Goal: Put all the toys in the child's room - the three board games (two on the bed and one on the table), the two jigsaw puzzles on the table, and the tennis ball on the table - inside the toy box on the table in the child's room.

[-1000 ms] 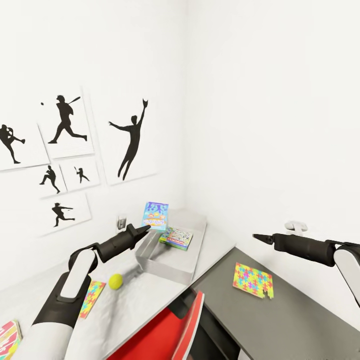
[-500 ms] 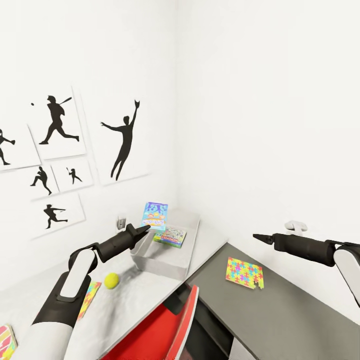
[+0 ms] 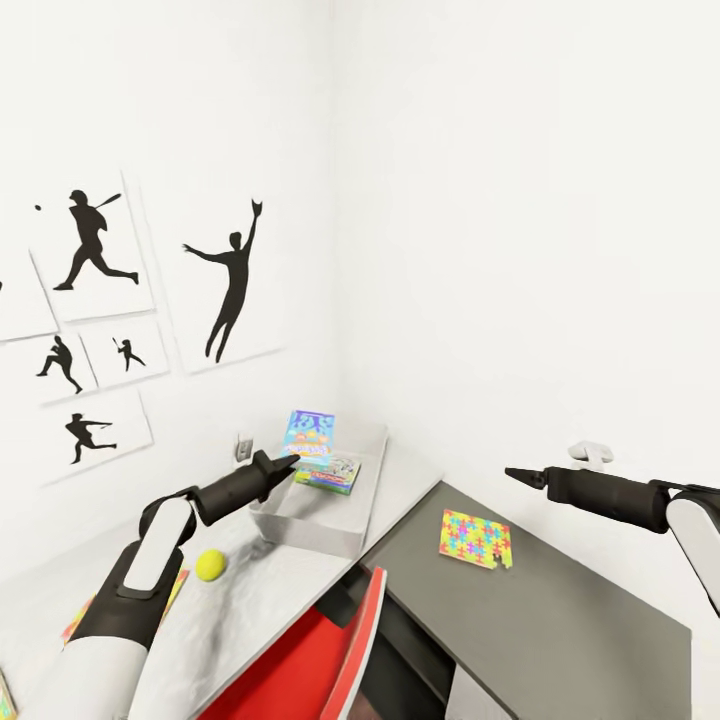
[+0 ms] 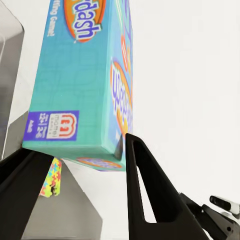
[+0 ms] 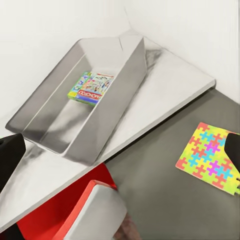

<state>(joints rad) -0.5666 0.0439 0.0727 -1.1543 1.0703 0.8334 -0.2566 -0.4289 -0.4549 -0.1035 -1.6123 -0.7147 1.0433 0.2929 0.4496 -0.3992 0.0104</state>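
Both arms: white smooth shell segments with black joint sections and black tapered forearms. Left hand (image 3: 285,461) matte black, narrowing to a point; in left wrist view its fingers (image 4: 150,195) are flat black triangular blades. Right hand (image 3: 518,474) black, same pointed taper, behind it a black cylindrical wrist and white rounded elbow cover.

The table (image 3: 400,490) bears the toy box (image 3: 335,525), tennis ball (image 3: 210,565); two jigsaw puzzles (image 3: 476,538).
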